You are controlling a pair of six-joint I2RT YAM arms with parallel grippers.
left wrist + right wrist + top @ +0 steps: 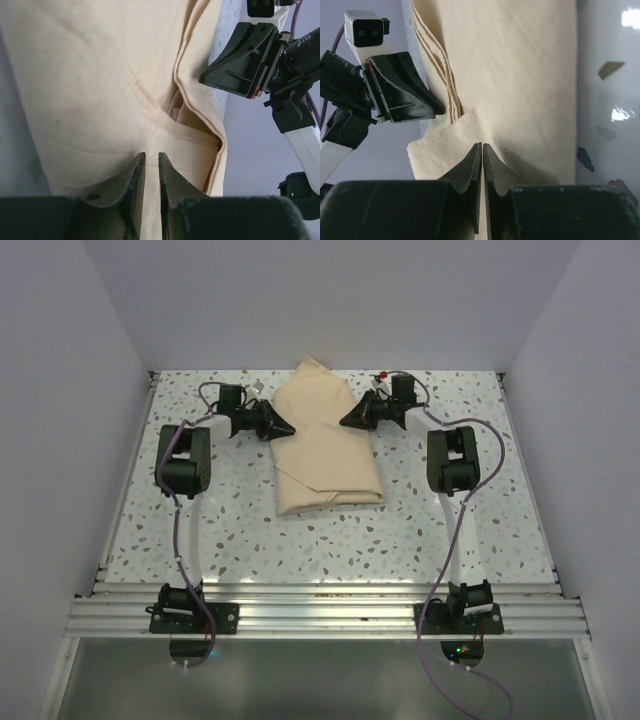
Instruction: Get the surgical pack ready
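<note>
Well, from above, the wrap (325, 445) lies folded into a long bundle in the middle of the table (420, 535), towards the far side. Its long axis runs from near to far, leaning a little, with a pointed flap at the far end. No tray or gauze shows, and I cannot say whether either is inside. Both arms reach inward at the far half. The left gripper (285, 427) touches the bundle's left edge and the right gripper (347, 420) its right edge, so they face each other across the short width, about equally near. The left wrist camera shows the left gripper (152, 156) with its jaws only narrowly parted. Tan cloth (100, 75) shows beyond the slit, and I cannot tell whether a layer sits between them. A loose fold gapes just ahead and to one side, and the other gripper (206, 77) stands over the far hem. The right wrist camera shows the right gripper (481, 146) pressed together with its tips over the wrap (520, 65), and it is nipping nothing. The stacked hems lie just beside it, on the side towards the left gripper (439, 107). My guess is that any next fold goes across the short width, so what counts is each gripper holding its own long edge.
</note>
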